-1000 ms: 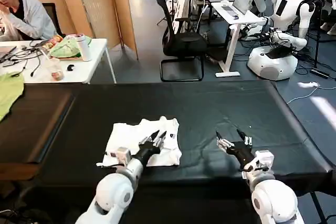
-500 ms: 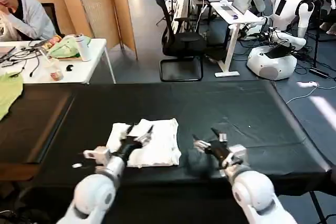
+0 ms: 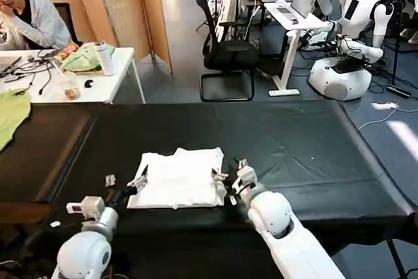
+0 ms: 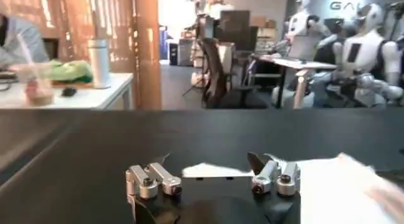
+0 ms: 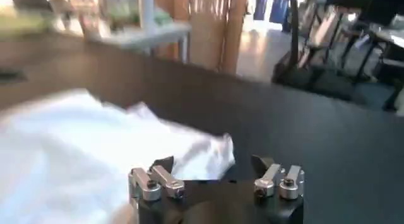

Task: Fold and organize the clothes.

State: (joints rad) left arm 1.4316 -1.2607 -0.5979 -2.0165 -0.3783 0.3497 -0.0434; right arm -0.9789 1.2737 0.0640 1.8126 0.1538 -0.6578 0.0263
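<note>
The white T-shirt (image 3: 179, 178) lay folded into a rough rectangle on the black table (image 3: 294, 142), close to the near edge and a little left of the middle. Its top layers were rumpled toward the far side, and no printed lettering could be made out on the side facing up.

The left gripper (image 3: 126, 185) sat low at the shirt's left edge, near the near-left corner of the fold. In the left wrist view its two fingers (image 4: 158, 168) stood wide apart, with the shirt's (image 4: 328, 187) white edge showing between and beyond them; the fingertips were dark against the dark table (image 4: 76, 162), so whether either one touched the cloth could not be settled.

The right gripper (image 3: 230, 178) was at the shirt's right edge, its wrist and forearm crossing the near edge of the table just to the right of the near-right corner of the fold. In the right wrist view the jaws were likewise spread, one finger (image 5: 165, 164) over the white cloth (image 5: 69, 149) and the other over bare table (image 5: 328, 137). The cloth there was blurred, and it seemed, though not surely, that the fingers were just above it rather than closed on it.

A yellow-green cloth (image 3: 12, 115) hung partly out of view at the table's far-left end, cut off by the picture's edge. Beyond it stood a white desk (image 3: 98, 86) with clutter, and a black office chair (image 3: 225, 53) on the floor behind.
</note>
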